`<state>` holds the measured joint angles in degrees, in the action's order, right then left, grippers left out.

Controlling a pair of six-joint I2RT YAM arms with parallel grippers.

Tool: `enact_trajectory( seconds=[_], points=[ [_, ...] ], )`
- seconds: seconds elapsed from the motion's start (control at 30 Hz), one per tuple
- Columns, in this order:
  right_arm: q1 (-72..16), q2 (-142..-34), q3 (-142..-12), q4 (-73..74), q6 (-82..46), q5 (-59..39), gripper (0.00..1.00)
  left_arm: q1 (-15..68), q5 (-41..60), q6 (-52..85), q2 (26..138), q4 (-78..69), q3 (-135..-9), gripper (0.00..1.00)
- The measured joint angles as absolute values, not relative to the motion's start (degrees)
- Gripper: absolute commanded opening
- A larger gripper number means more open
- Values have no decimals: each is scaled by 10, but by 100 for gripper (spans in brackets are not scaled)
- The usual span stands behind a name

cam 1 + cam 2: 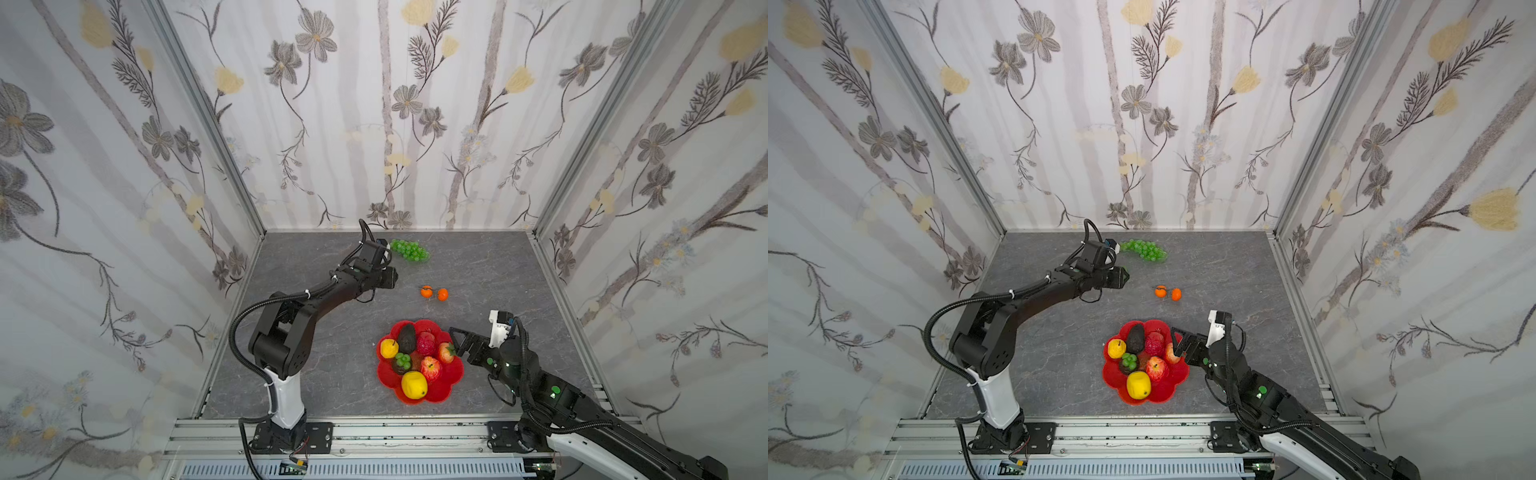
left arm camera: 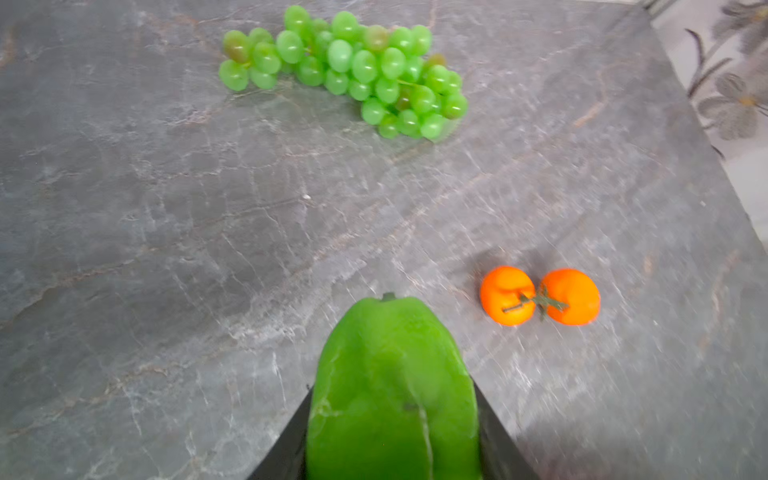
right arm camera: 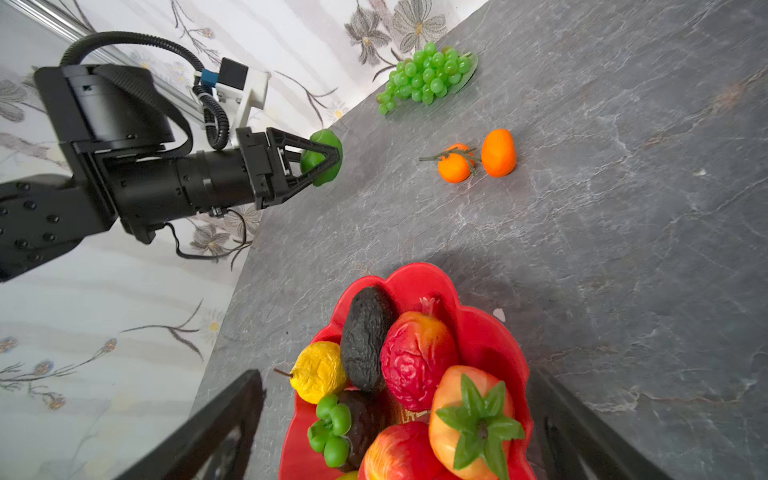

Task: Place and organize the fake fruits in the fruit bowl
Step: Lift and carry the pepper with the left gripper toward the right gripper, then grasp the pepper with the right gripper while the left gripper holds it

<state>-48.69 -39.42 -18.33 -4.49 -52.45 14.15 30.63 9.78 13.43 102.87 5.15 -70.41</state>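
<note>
My left gripper (image 1: 392, 278) (image 3: 328, 158) is shut on a green lime (image 2: 390, 395) (image 3: 320, 156), held above the grey table left of two tiny oranges (image 1: 434, 293) (image 2: 540, 297). A green grape bunch (image 1: 409, 249) (image 2: 353, 70) lies near the back wall. The red fruit bowl (image 1: 453, 374) (image 3: 486, 332) holds a lemon (image 1: 414, 384), a yellow pear (image 1: 389, 348), a dark avocado (image 1: 407, 337), an apple (image 1: 431, 368) and a pomegranate (image 1: 446, 352). My right gripper (image 1: 455, 345) (image 3: 397, 374) hangs open over the bowl's right rim, holding nothing.
Patterned curtain walls close off the back and both sides. Aluminium rails (image 1: 374, 436) run along the front edge. The left arm (image 1: 291, 316) stretches over the table's left part.
</note>
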Motion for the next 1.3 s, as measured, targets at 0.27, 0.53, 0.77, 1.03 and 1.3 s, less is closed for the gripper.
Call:
enact_trajectory(
  seconds=[0.27, 0.53, 0.77, 1.03, 1.3],
  points=[
    [-488, -395, -191, -16, -546, 90, 97, 381, 146, 89, 858, -62, -526, 41],
    [-503, -398, -194, 23, -568, 41, 96, 469, 166, 31, 746, -123, -421, 43],
    [-552, -420, -199, 58, -585, 29, 94, 523, 166, -5, 676, -152, -367, 44],
    [-588, -445, -221, 80, -596, 29, 87, 575, 163, -41, 648, -162, -345, 46],
    [-610, -461, -222, 90, -611, 19, 73, 599, 151, -54, 625, -160, -336, 48]
  ],
)
